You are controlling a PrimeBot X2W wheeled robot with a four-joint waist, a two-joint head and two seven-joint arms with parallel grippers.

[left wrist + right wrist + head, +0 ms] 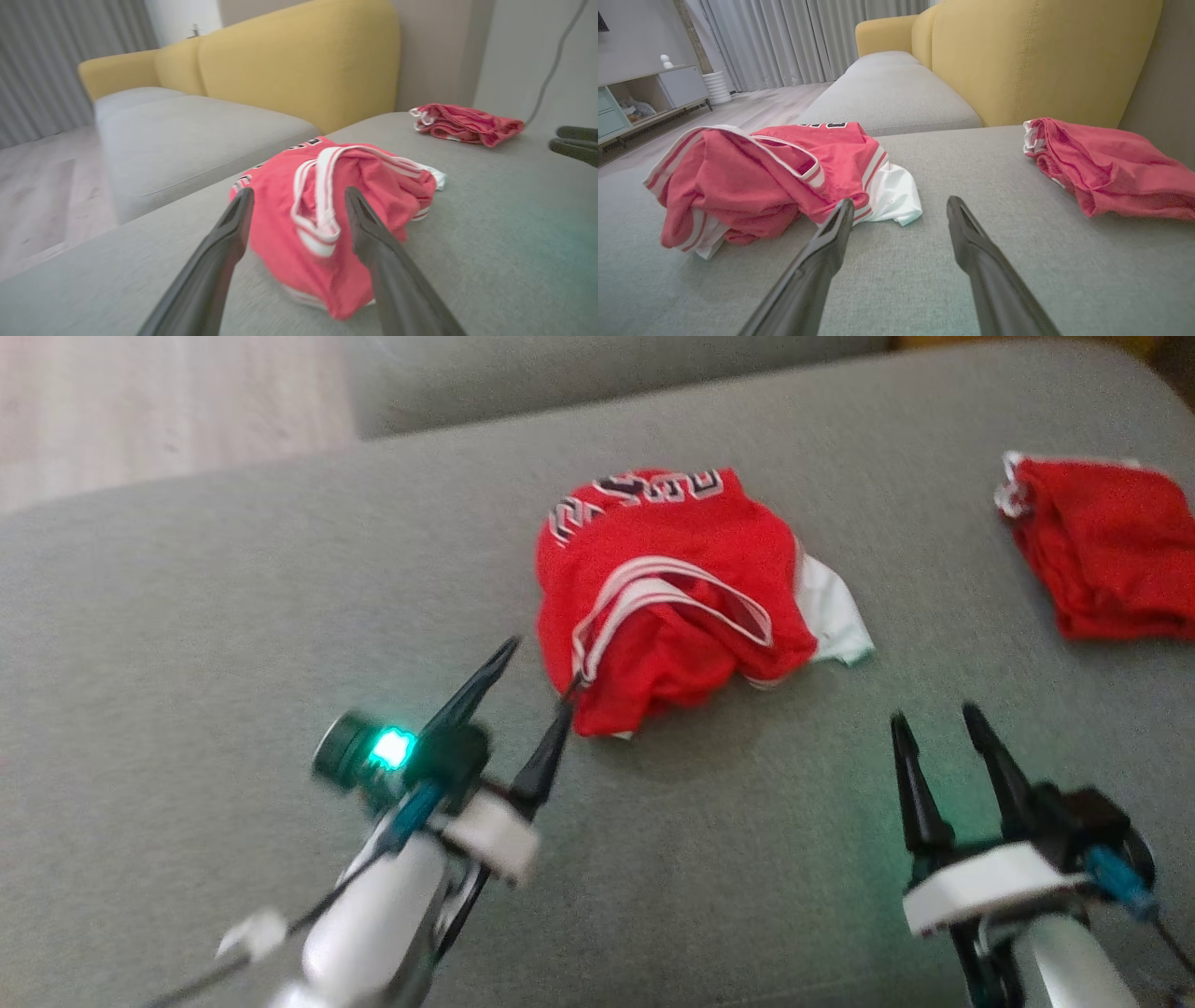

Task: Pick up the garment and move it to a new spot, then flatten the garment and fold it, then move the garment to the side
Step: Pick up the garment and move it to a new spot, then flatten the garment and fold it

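The crumpled red jersey (672, 537) lies in a soft heap mid-way across the grey sofa seat cushion (280, 616). The left claw (541, 670) is spread wide at its near-left edge (whether a tip touches cloth, I cannot tell), and the right claw (934, 714), also open, hovers over bare cushion just short of it. For a sound pick-up, I judge the left fingers should bite a thick fold by the white-striped armhole band (653, 581), not one thin, limp layer, then lift well clear of the coarse weave.
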